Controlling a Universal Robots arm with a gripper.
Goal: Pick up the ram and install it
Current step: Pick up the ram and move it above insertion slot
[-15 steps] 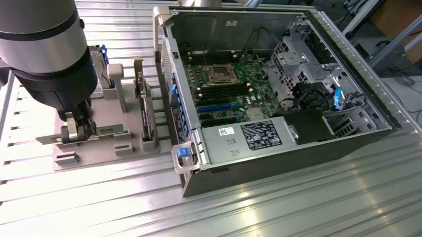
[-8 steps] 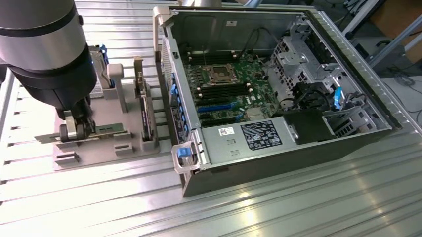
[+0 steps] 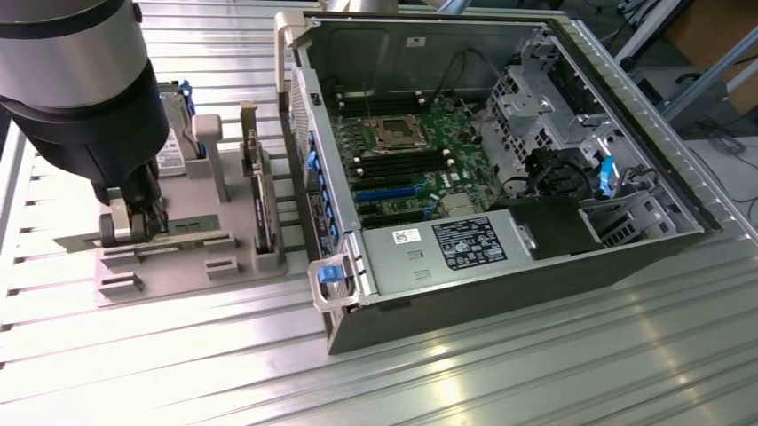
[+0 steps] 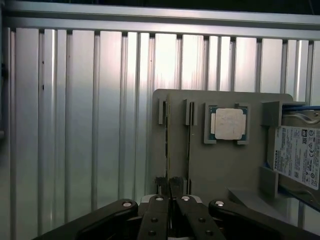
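Dark-green ram [image 3: 187, 238], edgewise above the grey tray [image 3: 177, 277], sits pinched between fingers [image 3: 115, 229].

Black pincer [image 4: 172, 189] clamped on edge-on ram [image 4: 168, 150], grey holder [image 4: 225, 165], silver CPU [image 4: 228, 123], hard drive [image 4: 297, 155], ribbed table [image 4: 75, 125]

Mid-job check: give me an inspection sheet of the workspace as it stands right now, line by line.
Surface: ribbed aluminium table, carrying a grey parts holder and an open computer case.
Job's things: the ram hangs on edge above the holder; the motherboard lies exposed inside the case.
Clutter: expansion card, hard drive and CPU sit in the holder.
Grippers: claw above the holder, shut on the ram's edge as far as shows.
Cables: black leads inside the case.
Surroundings: metal frame legs beyond the table.
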